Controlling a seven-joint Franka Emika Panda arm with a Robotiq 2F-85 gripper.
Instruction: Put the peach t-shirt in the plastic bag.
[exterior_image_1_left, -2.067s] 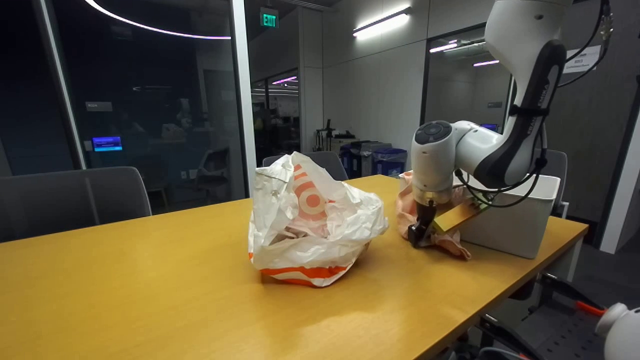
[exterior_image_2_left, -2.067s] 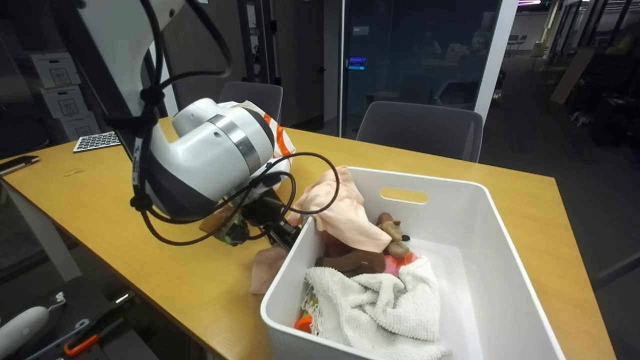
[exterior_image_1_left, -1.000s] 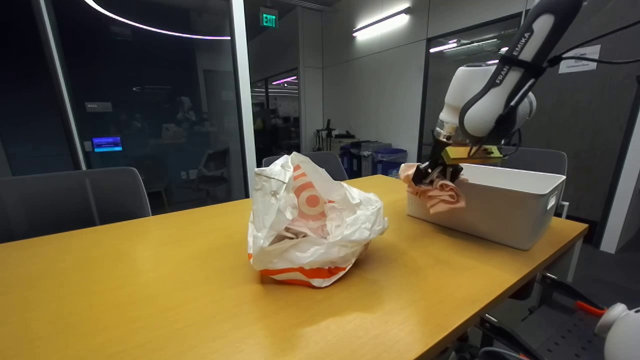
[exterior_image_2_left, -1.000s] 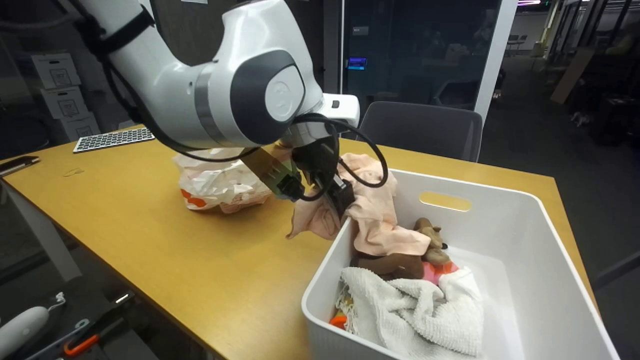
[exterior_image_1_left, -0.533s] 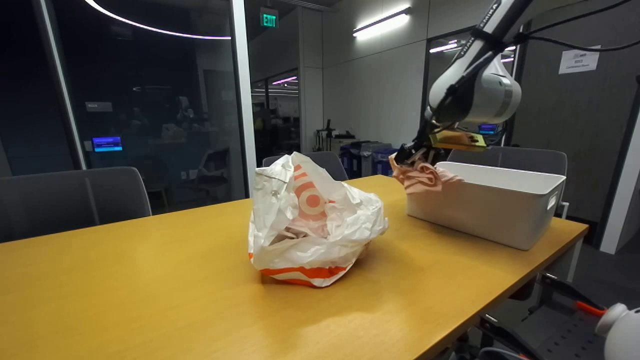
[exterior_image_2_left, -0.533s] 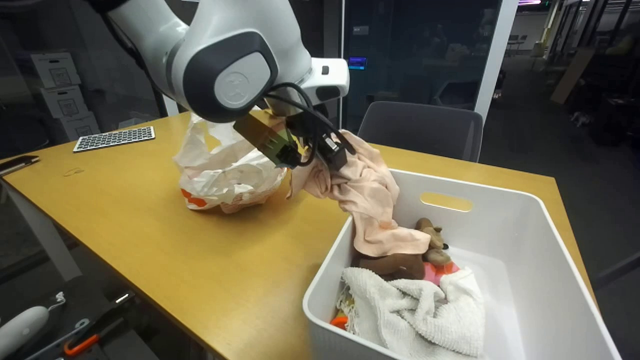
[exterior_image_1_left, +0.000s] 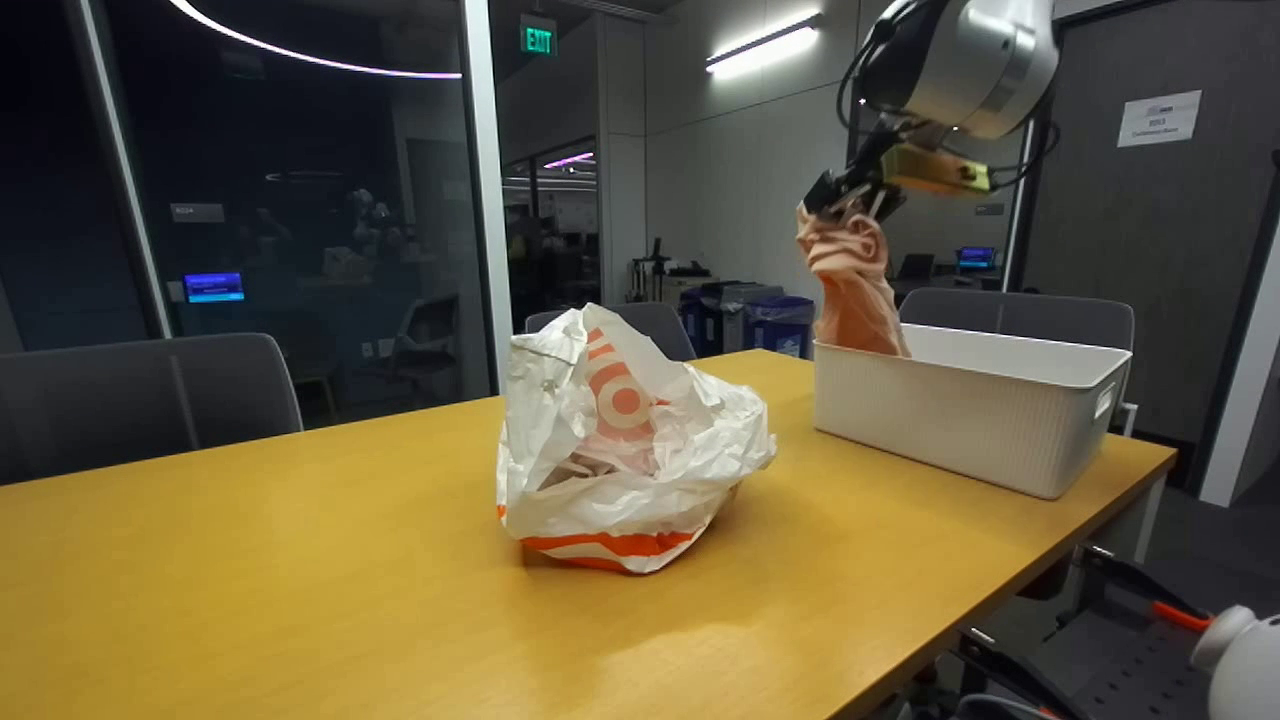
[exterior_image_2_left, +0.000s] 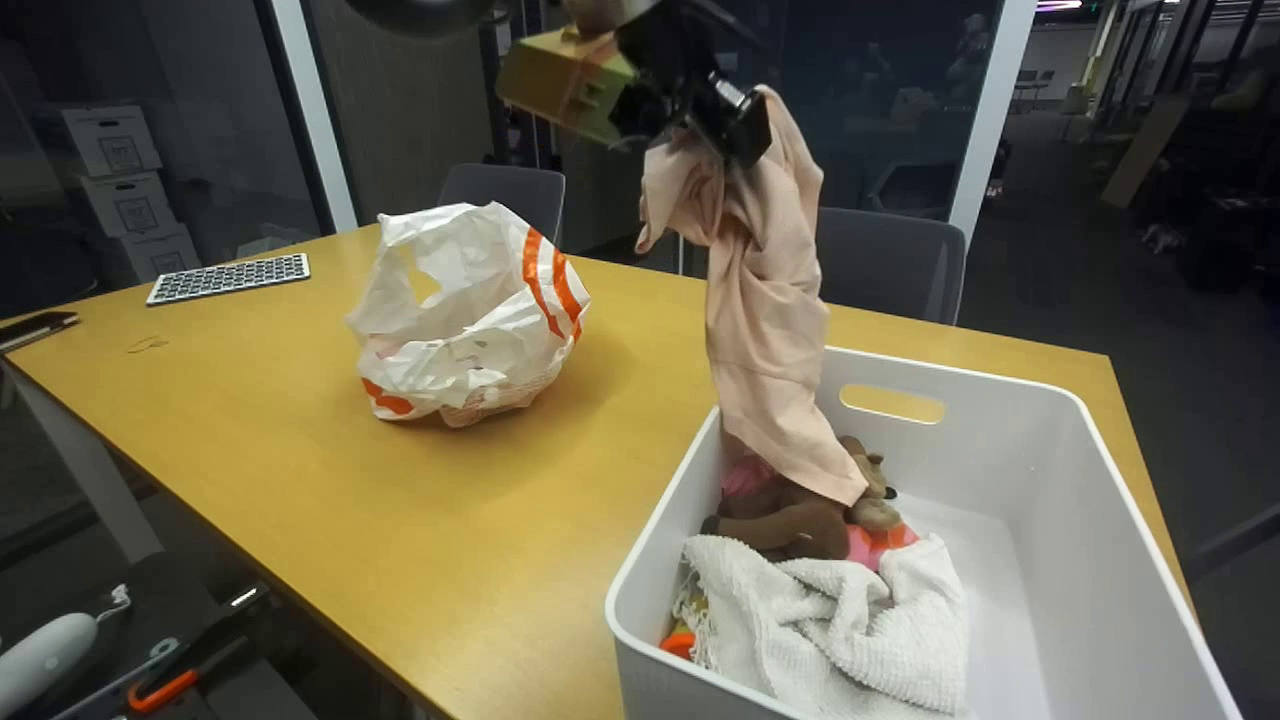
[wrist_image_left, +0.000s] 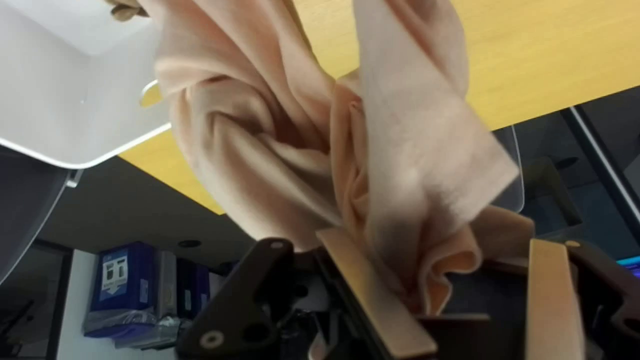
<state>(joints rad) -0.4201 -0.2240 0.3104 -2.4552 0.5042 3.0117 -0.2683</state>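
Observation:
The peach t-shirt (exterior_image_1_left: 860, 310) hangs bunched from my gripper (exterior_image_1_left: 850, 200) in both exterior views. Its lower end dips inside the far left corner of the white bin, beside the brown toy, in an exterior view (exterior_image_2_left: 770, 350). In the wrist view my gripper (wrist_image_left: 440, 237) has its fingers closed with folds of the t-shirt (wrist_image_left: 280, 125) gathered between them. The cloth hides part of the fingertips. The plastic bag (exterior_image_1_left: 700, 430) stands crumpled on the table, apart from the bin. It shows an open mouth in an exterior view (exterior_image_2_left: 460, 330), and some pinkish cloth shows inside.
The white bin (exterior_image_1_left: 960, 420) holds a white towel (exterior_image_2_left: 820, 620), a brown stuffed toy (exterior_image_2_left: 790, 525) and other small items. A keyboard (exterior_image_2_left: 230, 278) lies at the table's far end. Chairs (exterior_image_1_left: 140, 400) stand around the table (exterior_image_1_left: 330, 560).
My gripper has risen from beside the bin, lifting the t-shirt so most of it hangs above the rim. Between two seconds and one second ago the bin shifted slightly. The bag has not moved.

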